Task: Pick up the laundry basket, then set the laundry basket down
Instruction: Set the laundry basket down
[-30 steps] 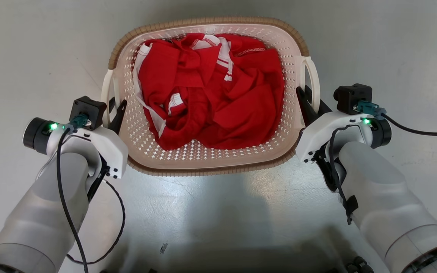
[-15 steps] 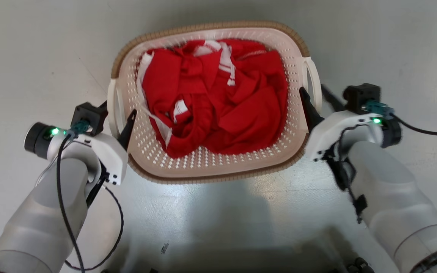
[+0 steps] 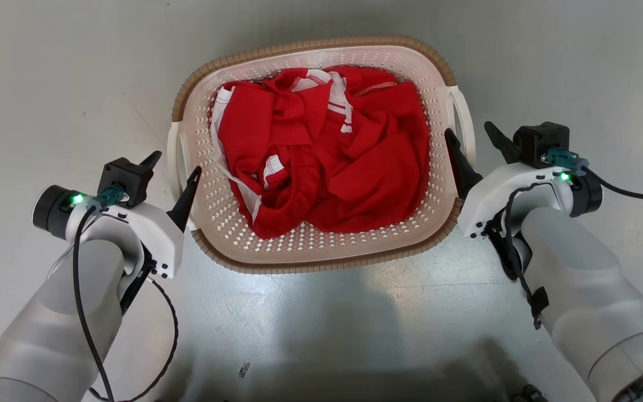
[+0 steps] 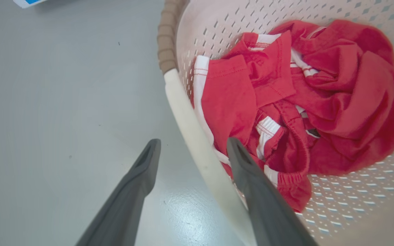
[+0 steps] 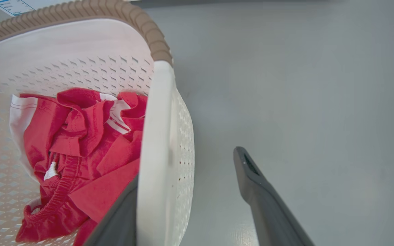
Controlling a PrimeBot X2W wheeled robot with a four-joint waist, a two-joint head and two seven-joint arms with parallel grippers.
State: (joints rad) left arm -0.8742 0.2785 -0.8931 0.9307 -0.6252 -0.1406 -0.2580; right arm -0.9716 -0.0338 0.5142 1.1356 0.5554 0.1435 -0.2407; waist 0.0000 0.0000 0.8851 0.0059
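The laundry basket (image 3: 321, 258) sits on the grey floor (image 3: 321, 335) directly ahead of the robot, between the two arms, with crumpled red clothing (image 3: 327, 162) trimmed in white heaped inside.

In the head view, the left gripper (image 3: 176, 162) has its fingers spread to either side of the white left handle (image 3: 173, 146), one outside the basket and one over the perforated wall. The right gripper (image 3: 469, 129) straddles the right handle (image 3: 465, 125) the same way. From above, I cannot tell whether any finger touches the plastic.

The left wrist view shows what the head view does not: the handle (image 4: 190, 126) runs up through the gap of the left gripper (image 4: 193, 140), clear of the outer finger and very close to the inner one, whose lower part crosses in front of it.

In the right wrist view, the handle (image 5: 156, 136) hides the tip of the right gripper's (image 5: 186, 164) inner finger; the outer finger stands well apart over bare floor.

Each wrist view cuts the basket off, so only part of the brown rim shows. A white printed sheet (image 5: 9, 5) is clipped by the top edge, too little of it in frame to read. The bottom of the head view is dark and hard to make out.
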